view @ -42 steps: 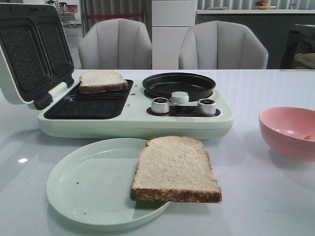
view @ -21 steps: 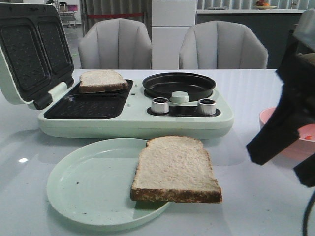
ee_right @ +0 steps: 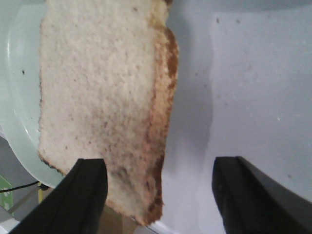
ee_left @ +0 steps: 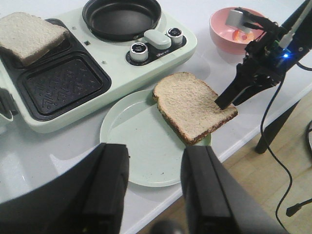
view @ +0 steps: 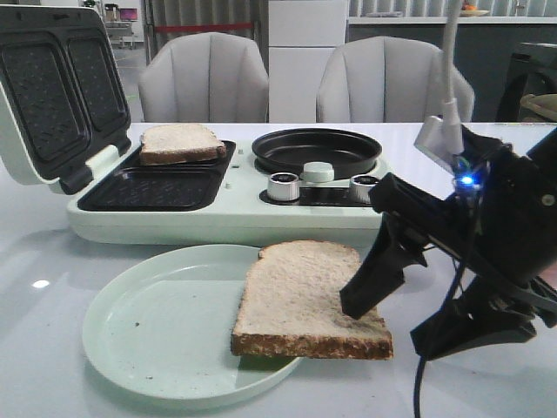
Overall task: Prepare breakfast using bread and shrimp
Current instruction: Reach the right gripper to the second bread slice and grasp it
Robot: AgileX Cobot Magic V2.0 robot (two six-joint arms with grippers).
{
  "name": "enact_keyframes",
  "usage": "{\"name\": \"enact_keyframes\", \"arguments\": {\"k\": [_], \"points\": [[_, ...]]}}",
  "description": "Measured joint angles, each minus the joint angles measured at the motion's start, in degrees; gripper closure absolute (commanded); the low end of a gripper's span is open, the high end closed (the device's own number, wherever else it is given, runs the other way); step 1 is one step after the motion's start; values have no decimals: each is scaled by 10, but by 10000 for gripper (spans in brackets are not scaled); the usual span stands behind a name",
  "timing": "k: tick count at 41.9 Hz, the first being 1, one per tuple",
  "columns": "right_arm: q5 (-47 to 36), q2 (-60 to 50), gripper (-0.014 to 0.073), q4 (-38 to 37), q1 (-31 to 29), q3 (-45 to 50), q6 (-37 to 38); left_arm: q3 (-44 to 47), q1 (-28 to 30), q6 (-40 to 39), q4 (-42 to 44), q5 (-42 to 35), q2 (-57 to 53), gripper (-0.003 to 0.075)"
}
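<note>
One bread slice (view: 309,300) lies half on a pale green plate (view: 148,331), overhanging its right rim. It also shows in the left wrist view (ee_left: 192,105) and the right wrist view (ee_right: 102,97). The second slice (view: 180,142) sits on the back grill plate of the sandwich maker (view: 235,218). My right gripper (view: 392,318) is open, its jaws straddling the near right corner of the plate's slice, one finger over the slice and one over the table. The shrimp (ee_left: 241,35) lies in the pink bowl (ee_left: 222,34). My left gripper (ee_left: 155,151) is open and empty, held high, out of the front view.
The sandwich maker's lid (view: 52,87) stands open at the left. A round black pan (view: 316,150) and two silver knobs (view: 283,186) are on its right half. The table's front edge (ee_left: 243,141) runs close to the plate. Two grey chairs (view: 204,78) stand behind.
My right arm has come in from the right and moved left and down to the bread slice on the plate. It now hides the pink bowl in the front view.
</note>
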Motion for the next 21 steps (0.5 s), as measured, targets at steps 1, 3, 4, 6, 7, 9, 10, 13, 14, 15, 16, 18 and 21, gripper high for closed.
{"name": "enact_keyframes", "arguments": {"k": [1,3,4,6,7,9,10,13,14,15,16,18,21], "points": [[1,6,33,9,0,-6,-9,0,0,0,0,-1,0,393],[7,20,33,24,0,-14,-23,0,0,0,0,-1,0,393],[11,25,33,31,0,-20,-29,0,0,0,0,-1,0,393],[17,36,33,41,0,-29,-36,0,0,0,0,-1,0,393],[21,41,34,45,0,-35,-41,0,0,0,0,-2,0,393],[28,50,48,50,0,-42,-46,0,0,0,0,-2,0,393],[32,53,63,52,0,-45,-48,0,0,0,0,-2,0,393],[40,60,141,54,0,-53,-58,0,0,0,0,-2,0,393],[41,63,169,54,0,-53,-60,0,0,0,0,-2,0,393],[41,64,208,54,0,-54,-61,0,0,0,0,-2,0,393],[42,64,236,54,0,-54,-62,0,0,0,0,-2,0,393],[42,66,297,53,0,-54,-64,0,0,0,0,-2,0,393],[42,67,365,52,0,-54,-64,0,0,0,0,-2,0,393]]}}
